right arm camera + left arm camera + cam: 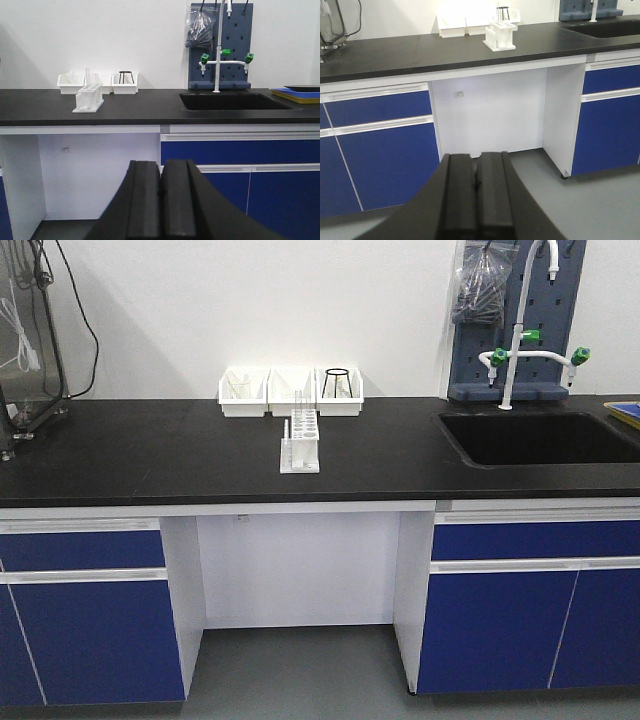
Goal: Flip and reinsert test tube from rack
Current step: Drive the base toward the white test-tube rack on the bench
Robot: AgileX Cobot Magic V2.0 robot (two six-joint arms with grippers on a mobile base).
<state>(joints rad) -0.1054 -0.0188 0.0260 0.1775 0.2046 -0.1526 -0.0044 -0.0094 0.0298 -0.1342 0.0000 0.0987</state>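
The small white rack stands on the black counter in front of the white bins. Slim clear test tubes stand upright in its far holes. The rack also shows in the left wrist view and in the right wrist view, with a tube sticking up from it. My left gripper is shut and empty, in front of the cabinets, a little above counter height. My right gripper is shut and empty, also above counter height. Neither gripper shows in the front view.
Three white bins sit behind the rack, one with a black ring stand. A black sink with a white tap is at the right. A stand with cables is at the far left. Blue cabinets flank an open knee space.
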